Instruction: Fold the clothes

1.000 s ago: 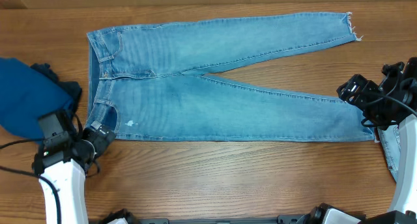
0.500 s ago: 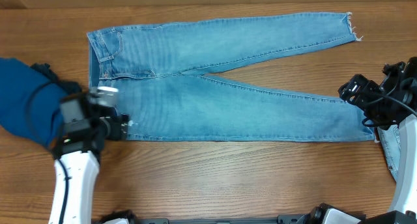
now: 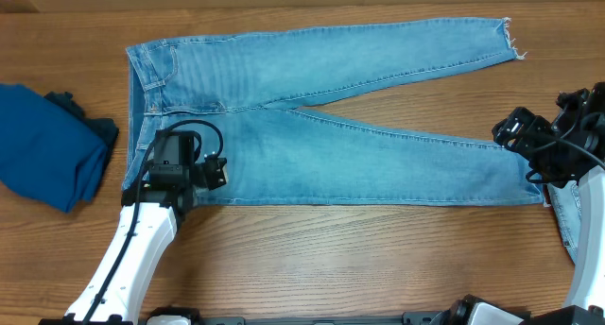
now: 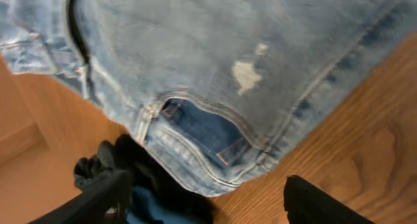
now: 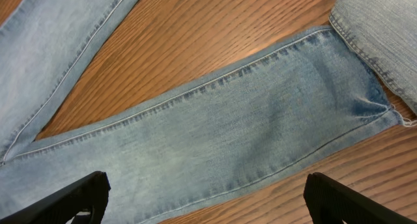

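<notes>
Left arm point(image 3: 142, 240) has swung from the blue garment point(image 3: 47, 160) onto the waist corner of the jeans point(image 3: 321, 136) — left fingers point(image 4: 313, 201) and right fingers point(image 5: 71, 198) both spread; pinch both layers squarely.

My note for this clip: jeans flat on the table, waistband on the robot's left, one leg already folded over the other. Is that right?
One detail is off. The jeans do lie flat with the waistband on the robot's left, but no leg is folded over: both legs lie spread in a V, hems apart. The overhead view shows it.
</notes>
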{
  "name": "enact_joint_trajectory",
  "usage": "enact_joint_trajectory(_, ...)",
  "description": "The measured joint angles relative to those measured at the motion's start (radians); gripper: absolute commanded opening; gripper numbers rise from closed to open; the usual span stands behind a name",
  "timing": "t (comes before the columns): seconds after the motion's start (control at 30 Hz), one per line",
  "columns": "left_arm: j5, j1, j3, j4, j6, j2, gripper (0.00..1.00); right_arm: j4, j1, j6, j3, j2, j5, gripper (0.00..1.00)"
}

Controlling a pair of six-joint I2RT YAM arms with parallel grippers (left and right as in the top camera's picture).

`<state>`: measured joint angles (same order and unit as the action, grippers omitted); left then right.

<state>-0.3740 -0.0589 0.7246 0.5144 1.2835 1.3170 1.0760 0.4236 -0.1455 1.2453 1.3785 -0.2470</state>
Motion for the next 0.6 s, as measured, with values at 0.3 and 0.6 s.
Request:
enact_joint_trajectory(0.3,0.012,-0.117,-0.044,0.077,-0.005,0.015,0.76,-0.012,0.0,0.0,0.0,0.0,0.054,1.0)
enact_joint_trajectory(0.6,-0.027,-0.164,-0.157,-0.247,-0.103,0.105,0.77,-0.018,0.0,0.0,0.0,0.0,0.064,1.0)
